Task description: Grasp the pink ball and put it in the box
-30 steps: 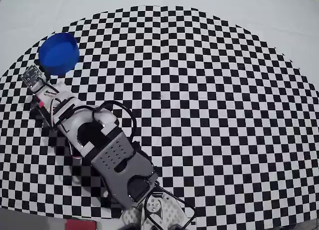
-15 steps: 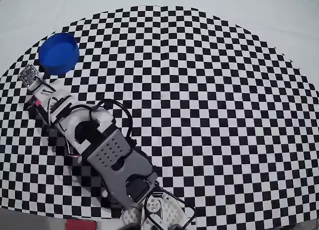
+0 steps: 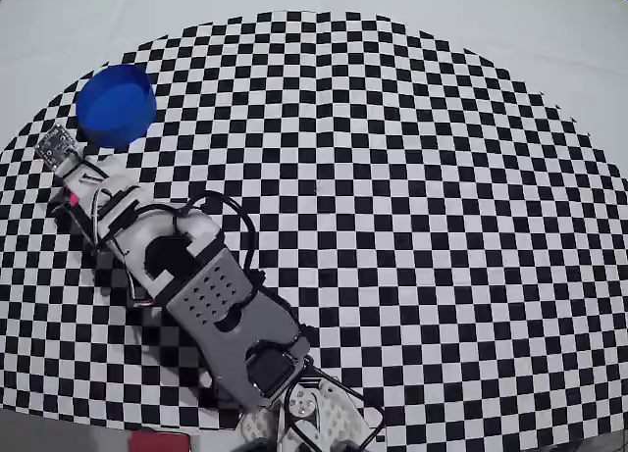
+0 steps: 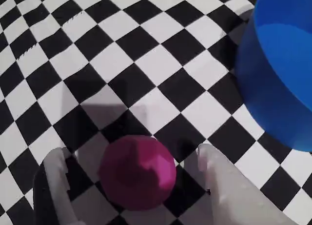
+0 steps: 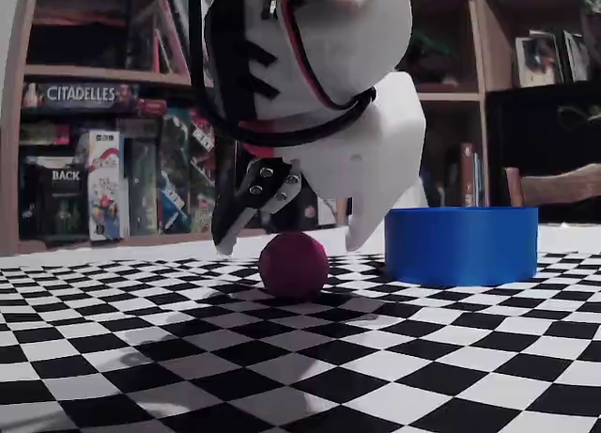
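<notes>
The pink ball (image 4: 138, 172) rests on the checkered mat, a small magenta sphere about one square wide. My gripper (image 4: 131, 154) is open and straddles it, one white finger (image 4: 53, 181) to its left and the other (image 4: 224, 186) to its right, with gaps on both sides. In the fixed view the ball (image 5: 293, 264) sits on the mat between the two fingertips of the gripper (image 5: 291, 247), which hang just above the mat. The box (image 5: 460, 245), a round blue container, stands close to the ball's right. It shows at the wrist view's right edge (image 4: 282, 78) and in the overhead view (image 3: 116, 104). The arm (image 3: 196, 285) hides the ball there.
The checkered mat (image 3: 412, 197) spreads wide to the right of the arm in the overhead view. Bookshelves with game boxes (image 5: 84, 170) stand behind the table in the fixed view.
In the overhead view the arm's wrist end has shifted a little to the left, away from the box. The box has not moved.
</notes>
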Available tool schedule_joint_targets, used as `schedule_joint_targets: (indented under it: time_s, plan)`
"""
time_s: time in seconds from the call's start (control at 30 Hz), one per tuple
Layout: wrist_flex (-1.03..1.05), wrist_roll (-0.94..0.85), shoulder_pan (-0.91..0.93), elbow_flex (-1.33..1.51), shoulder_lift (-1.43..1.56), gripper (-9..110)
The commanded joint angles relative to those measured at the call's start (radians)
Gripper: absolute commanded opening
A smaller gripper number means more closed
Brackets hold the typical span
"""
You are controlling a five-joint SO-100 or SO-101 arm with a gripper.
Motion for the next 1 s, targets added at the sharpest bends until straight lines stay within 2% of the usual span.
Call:
schedule_joint_targets:
  time_s: [0.0, 0.97]
  plan:
    - [0.006, 0.005, -0.005, -0.048, -0.003, 32]
    - [0.021, 0.002, -0.003, -0.112, -0.069, 32]
